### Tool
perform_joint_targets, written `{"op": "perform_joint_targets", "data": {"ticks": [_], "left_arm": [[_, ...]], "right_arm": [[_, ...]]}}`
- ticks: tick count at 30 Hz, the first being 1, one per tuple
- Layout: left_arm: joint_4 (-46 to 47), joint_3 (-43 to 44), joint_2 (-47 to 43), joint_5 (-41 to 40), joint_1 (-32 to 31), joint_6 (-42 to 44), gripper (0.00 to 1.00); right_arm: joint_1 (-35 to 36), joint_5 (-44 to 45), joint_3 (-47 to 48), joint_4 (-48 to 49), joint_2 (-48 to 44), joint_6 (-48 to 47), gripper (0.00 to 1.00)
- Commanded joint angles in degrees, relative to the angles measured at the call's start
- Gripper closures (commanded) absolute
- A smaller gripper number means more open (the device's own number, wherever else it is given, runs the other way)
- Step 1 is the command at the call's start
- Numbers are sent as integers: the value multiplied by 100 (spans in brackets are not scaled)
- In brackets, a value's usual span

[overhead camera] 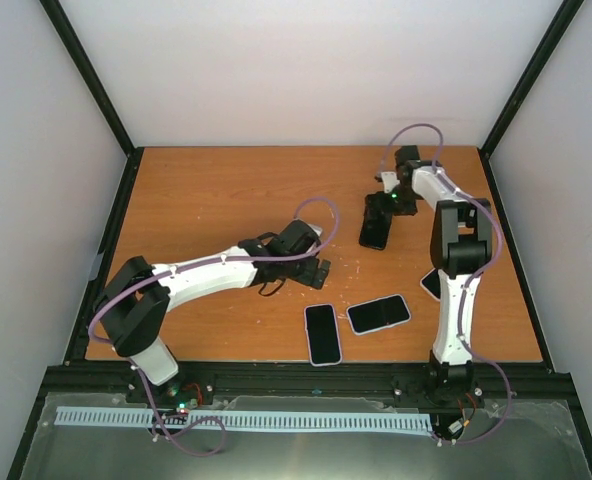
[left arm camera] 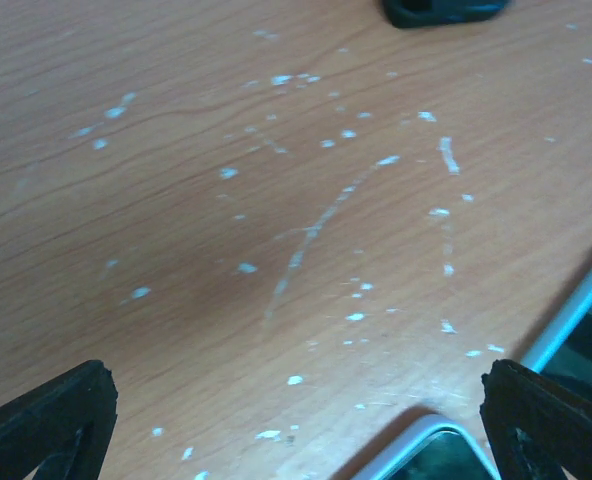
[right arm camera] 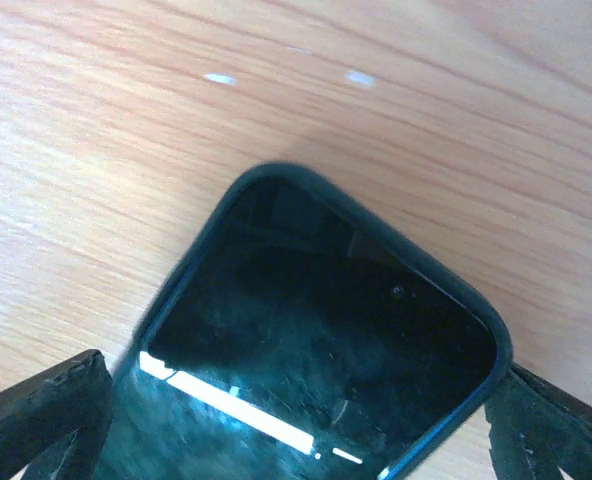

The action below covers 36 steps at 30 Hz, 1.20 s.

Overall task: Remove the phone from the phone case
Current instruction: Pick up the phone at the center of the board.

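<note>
A phone [right arm camera: 316, 330] with a black screen lies flat on the wooden table inside a dark phone case [right arm camera: 276, 178]. My right gripper [right arm camera: 296, 440] is open low over it, with one fingertip on each side of the case. From above, this phone [overhead camera: 375, 235] sits right of centre, just below the right gripper [overhead camera: 379, 212]. My left gripper [overhead camera: 319, 272] is open over bare wood at the table's middle with nothing between its fingers [left arm camera: 46, 420]. The dark case [left arm camera: 441, 10] shows at the top edge of the left wrist view.
Two phones in light cases [overhead camera: 322, 333] [overhead camera: 379, 313] lie near the front edge. Their pale corners [left arm camera: 431, 450] [left arm camera: 576, 320] reach into the left wrist view. Another phone [overhead camera: 431, 283] is partly hidden behind the right arm. White flecks mark the table [overhead camera: 206, 200], and walls enclose it.
</note>
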Motion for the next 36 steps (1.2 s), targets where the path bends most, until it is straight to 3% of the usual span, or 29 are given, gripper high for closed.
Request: {"op": "perform_joint_targets", "data": {"ticks": [1, 4, 11, 18, 29, 32, 36], "left_arm": [[32, -365, -277, -144, 343, -468, 0], [80, -568, -504, -150, 525, -655, 1], [88, -788, -996, -421, 815, -757, 0], [115, -750, -1005, -470, 839, -620, 1], [252, -738, -896, -355, 839, -686, 1], [381, -723, -842, -271, 839, -719, 1], [666, -659, -702, -158, 869, -1070, 1]], "right_arm": [[776, -219, 152, -261, 308, -335, 0], [1171, -46, 75, -249, 257, -577, 0], [1769, 1267, -893, 231, -544, -820, 0], [1767, 1514, -1686, 206, -1034, -1460, 0], [1774, 1630, -2258, -42, -1353, -1375, 0], [1775, 1547, -2393, -55, -1404, -1378, 5], [1772, 1499, -2527, -14, -1434, -1319, 21]]}}
